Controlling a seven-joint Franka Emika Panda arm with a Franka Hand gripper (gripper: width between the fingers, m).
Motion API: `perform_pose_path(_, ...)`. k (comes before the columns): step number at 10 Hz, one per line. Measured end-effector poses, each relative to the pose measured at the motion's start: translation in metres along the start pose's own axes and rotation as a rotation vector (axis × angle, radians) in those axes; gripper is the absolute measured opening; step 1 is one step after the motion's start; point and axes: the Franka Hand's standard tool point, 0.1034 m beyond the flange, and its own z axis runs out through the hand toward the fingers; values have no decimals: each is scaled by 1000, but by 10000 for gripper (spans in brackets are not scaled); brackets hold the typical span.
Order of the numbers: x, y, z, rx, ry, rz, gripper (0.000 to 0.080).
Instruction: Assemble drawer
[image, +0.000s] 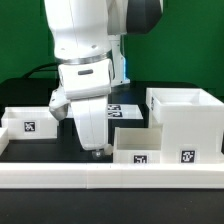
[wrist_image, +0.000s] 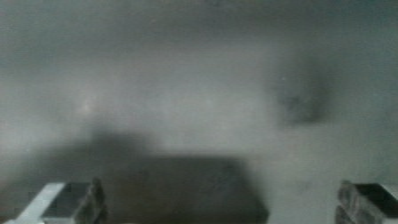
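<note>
1. Progress: early, as I judge it. The drawer is partly fitted into the housing, and the second tray lies loose and separate on the worktop (image: 42, 150).
2. Drawer (image: 135, 144): upright with its open top up, near the worktop's front edge toward the exterior view's right. It is partly slid into the housing (image: 186, 118), with its left part still sticking out. Its marker faces the front edge. You can't see the knob here.
3. Housing: upright at the front corner on the exterior view's right, with the drawer partly inside. You can't tell which face is its opening.
4. Second low tray (image: 24, 120): by the worktop edge at the exterior view's left, well apart from the housing and unfitted.
5. Gripper (image: 95, 150): down at the worktop surface between the two trays, nearer the drawer's wall. You can't tell whether it touches. In the wrist view the fingers (wrist_image: 54, 204) stand wide apart with nothing between them; the rest of that view is grey blur.
6. Marker board (image: 122, 108): flat behind the arm, toward the back edge. It is no part of the build.
7. Left to do, my judgement: you need to push the drawer the rest of the way home. The second tray likely follows.
</note>
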Motion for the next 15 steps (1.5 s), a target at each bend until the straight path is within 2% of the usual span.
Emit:
perform_pose_path(1,4,2,-1,-3,-2,7,649)
perform_pose_path(5,3,2,0,-2,-2,6,649)
perform_pose_path(8,25,12,-1,-12,7,68,649)
perform_pose_path(13,24,12,-1,-12,5,72,649)
perform_pose_path(15,23,17,-1,-17,-2,13,649)
